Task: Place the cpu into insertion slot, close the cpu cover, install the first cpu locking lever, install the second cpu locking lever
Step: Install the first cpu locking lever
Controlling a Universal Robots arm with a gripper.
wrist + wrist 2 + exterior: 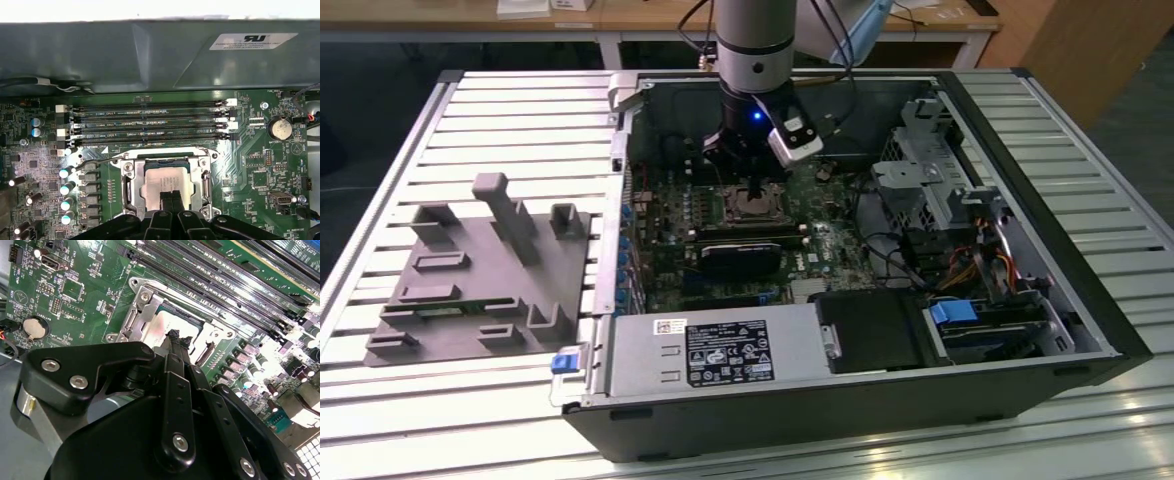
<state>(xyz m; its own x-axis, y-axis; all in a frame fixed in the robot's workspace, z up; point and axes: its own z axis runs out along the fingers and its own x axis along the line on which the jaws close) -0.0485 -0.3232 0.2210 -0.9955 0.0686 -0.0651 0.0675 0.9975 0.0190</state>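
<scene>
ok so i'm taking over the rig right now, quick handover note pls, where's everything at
Claw: shut, nothing between the fingers, tips at or just above the face of the chip.
Chip: lying flat in the socket on the green board.
Cover: the silvery metal frame looks lowered around the chip.
Done: chip placed; cover seemingly down.
Left: both locking levers. A thin wire lever shows beside the socket; I cannot tell whether it is latched.
</scene>
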